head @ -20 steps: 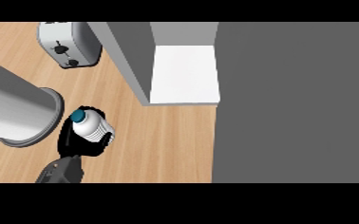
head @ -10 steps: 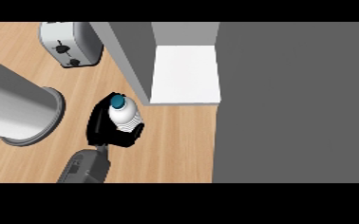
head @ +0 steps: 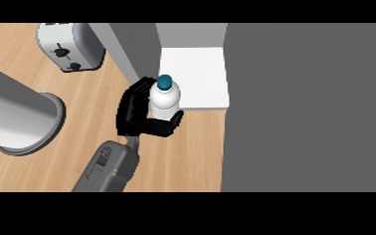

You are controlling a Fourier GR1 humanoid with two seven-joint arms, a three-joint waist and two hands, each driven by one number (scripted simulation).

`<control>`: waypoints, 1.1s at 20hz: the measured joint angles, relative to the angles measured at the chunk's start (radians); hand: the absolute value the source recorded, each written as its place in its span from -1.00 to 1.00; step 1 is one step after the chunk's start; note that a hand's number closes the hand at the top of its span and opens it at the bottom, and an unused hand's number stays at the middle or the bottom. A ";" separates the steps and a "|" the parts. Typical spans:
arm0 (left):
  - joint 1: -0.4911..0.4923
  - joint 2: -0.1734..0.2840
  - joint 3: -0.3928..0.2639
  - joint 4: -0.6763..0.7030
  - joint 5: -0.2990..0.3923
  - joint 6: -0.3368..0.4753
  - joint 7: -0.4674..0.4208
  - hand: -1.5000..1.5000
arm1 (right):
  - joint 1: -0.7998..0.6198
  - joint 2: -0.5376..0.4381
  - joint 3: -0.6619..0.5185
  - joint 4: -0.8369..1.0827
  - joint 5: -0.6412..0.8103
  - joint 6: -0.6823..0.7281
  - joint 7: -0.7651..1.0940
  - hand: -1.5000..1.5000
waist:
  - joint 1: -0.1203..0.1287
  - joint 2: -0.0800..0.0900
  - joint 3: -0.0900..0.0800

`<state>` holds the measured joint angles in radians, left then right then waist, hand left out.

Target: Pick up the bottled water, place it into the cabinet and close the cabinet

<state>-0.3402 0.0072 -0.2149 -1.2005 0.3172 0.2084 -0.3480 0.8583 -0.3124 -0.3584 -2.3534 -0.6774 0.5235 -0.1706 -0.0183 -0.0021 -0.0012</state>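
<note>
Counter (head: 66,174) looks like light wood, smooth with fine grain. Toaster (head: 70,47) at 11 o'clock is brushed metal, same for the big pot (head: 26,117) at 9. Water bottle (head: 165,102) is white ribbed plastic, teal cap. Cabinet (head: 195,77) shelf's matt white.

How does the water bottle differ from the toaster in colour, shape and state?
The bottle is white with a teal cap; the toaster is silver with dark knobs. The bottle is narrow and round; the toaster is broad and boxy. The bottle is held in the left hand at the cabinet's opening; the toaster stands alone on the wooden counter. Both appear upright.
</note>
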 measured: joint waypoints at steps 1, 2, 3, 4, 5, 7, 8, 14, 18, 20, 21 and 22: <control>-0.018 -0.002 -0.012 -0.001 -0.003 0.029 0.012 1.00 | -0.005 0.002 0.002 0.001 -0.002 -0.004 0.004 -1.00 | 0.000 0.000 0.000; -0.035 -0.003 -0.028 0.000 0.000 0.060 0.020 1.00 | -0.005 0.002 0.003 0.001 -0.004 -0.005 0.005 -1.00 | -0.001 0.000 0.000; -0.061 -0.004 -0.044 0.014 -0.001 0.097 0.028 1.00 | -0.006 0.004 0.006 0.002 -0.006 -0.001 0.004 -1.00 | -0.004 0.001 0.000; -0.080 -0.004 -0.054 0.037 -0.007 0.127 0.025 1.00 | -0.001 0.002 0.001 0.002 -0.008 0.006 -0.002 -1.00 | -0.009 0.001 0.000; -0.098 -0.005 -0.067 0.053 -0.005 0.159 0.025 1.00 | 0.004 0.003 -0.001 0.001 -0.011 0.010 -0.007 -1.00 | -0.012 0.002 0.000; -0.153 -0.006 -0.074 0.087 -0.011 0.211 0.054 1.00 | 0.000 0.003 -0.003 0.003 -0.014 0.012 -0.009 -1.00 | -0.012 0.002 0.000; -0.184 -0.006 -0.075 0.113 -0.012 0.233 0.060 1.00 | -0.002 0.003 0.001 0.003 -0.017 0.008 -0.008 -1.00 | -0.014 0.003 0.000; -0.304 -0.007 -0.080 0.268 -0.004 0.302 0.080 1.00 | 0.009 0.008 0.000 0.006 -0.031 0.022 -0.009 -1.00 | -0.018 0.005 0.000; -0.391 -0.007 -0.072 0.387 0.043 0.320 0.062 1.00 | -0.005 0.000 -0.001 0.010 -0.040 0.020 -0.002 -1.00 | -0.024 0.008 -0.001; -0.434 -0.007 -0.068 0.443 0.074 0.321 0.051 1.00 | -0.009 0.001 0.002 0.012 -0.044 0.019 0.000 -1.00 | -0.029 0.010 -0.001; -0.448 -0.007 -0.061 0.472 0.084 0.318 0.040 1.00 | -0.009 -0.002 0.004 0.012 -0.047 0.018 0.002 -1.00 | -0.030 0.010 -0.001; -0.467 -0.007 -0.052 0.497 0.085 0.315 0.036 1.00 | -0.003 -0.005 -0.006 0.012 -0.050 0.025 -0.001 -1.00 | -0.029 0.010 -0.001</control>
<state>-0.8074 0.0001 -0.2664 -0.7030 0.4025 0.5233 -0.3121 0.8548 -0.3176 -0.3640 -2.3413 -0.7273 0.5486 -0.1713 -0.0477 0.0079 -0.0019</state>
